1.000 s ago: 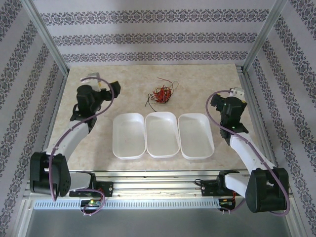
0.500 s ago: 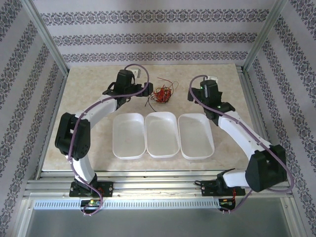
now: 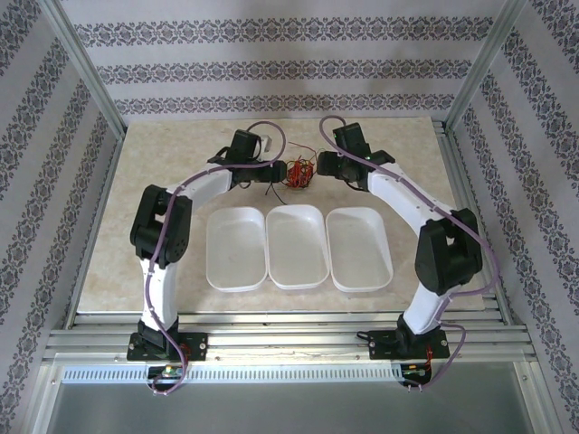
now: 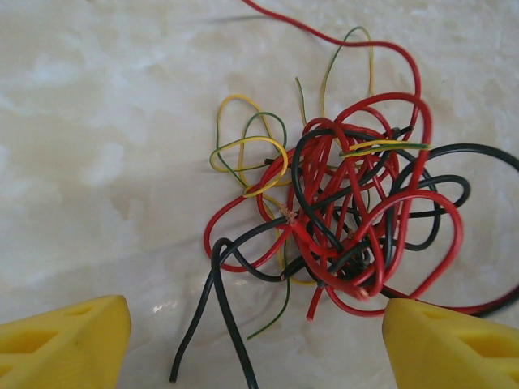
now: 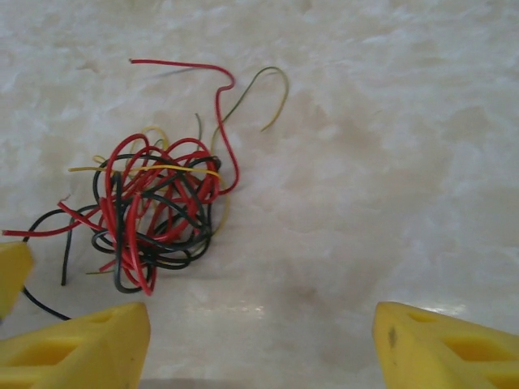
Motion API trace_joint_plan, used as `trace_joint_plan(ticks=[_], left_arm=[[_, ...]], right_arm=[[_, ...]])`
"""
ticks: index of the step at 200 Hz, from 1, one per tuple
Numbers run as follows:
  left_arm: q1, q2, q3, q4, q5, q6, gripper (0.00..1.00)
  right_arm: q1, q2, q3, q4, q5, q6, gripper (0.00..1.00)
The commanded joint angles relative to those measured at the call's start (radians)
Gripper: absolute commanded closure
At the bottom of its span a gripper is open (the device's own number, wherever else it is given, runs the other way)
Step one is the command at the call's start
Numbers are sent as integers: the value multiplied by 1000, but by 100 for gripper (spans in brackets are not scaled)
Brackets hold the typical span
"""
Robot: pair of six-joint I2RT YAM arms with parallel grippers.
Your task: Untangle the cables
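Your tangled bunch of thin red, black and pale yellow cables [image 3: 298, 172] is sitting on the pale marbled bench [image 3: 425, 154]. It's toward the far side and roughly centred left to right. It's lying just beyond the middle one of the three white oval plastic trays [image 3: 297, 246], which are sitting side by side nearer the arm bases. The cables aren't touching any tray.

Both arms are reaching in, one from each side. Your left end effector [image 3: 274, 169] is hanging just left of the bunch and your right end effector [image 3: 326, 167] is hanging just right of it, so the wires are lying between the two.

From the left wrist camera, the left end effector [image 4: 255, 344] is standing wide open, its yellow fingers [image 4: 69, 340] spread well apart and gripping nothing. The cables [image 4: 349, 219] are lying just ahead of it, bunched more toward the finger on the right of that view. A couple of loose black ends are trailing into the gap, and as far as I can tell they aren't touching either finger.

From the right wrist camera, the right end effector [image 5: 263, 348] is gaping too, yellow fingers [image 5: 442, 348] far apart and holding nothing. The cables [image 5: 154, 207] are lying off toward the left of that view. One red strand is curling away from the bunch, and a thin yellow-green one is arcing next to it.
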Motion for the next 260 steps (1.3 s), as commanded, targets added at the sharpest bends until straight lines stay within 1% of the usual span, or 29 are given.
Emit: trace_joint_plan(ticks=[1, 24, 52, 75, 99, 152, 195, 260], left_arm=[[-15, 54, 60, -36, 52, -27, 21], [-24, 108, 113, -39, 63, -38, 24], [-28, 161, 169, -30, 74, -57, 28], [-32, 194, 201, -23, 71, -71, 31], [-32, 232, 236, -22, 63, -92, 35], [-34, 303, 312, -3, 43, -136, 53], [-33, 316, 340, 0, 45, -142, 62], [-33, 309, 318, 21, 60, -161, 75]], right_arm=[[19, 54, 83, -48, -56, 17, 31], [26, 112, 140, -55, -81, 20, 38], [25, 178, 204, -73, -110, 17, 50], [23, 217, 240, -92, -111, 14, 62], [15, 241, 257, -105, -115, 17, 69], [-15, 285, 282, -112, -145, 23, 70], [-13, 310, 312, -115, -159, 17, 70], [-9, 350, 373, -115, -194, 33, 69]])
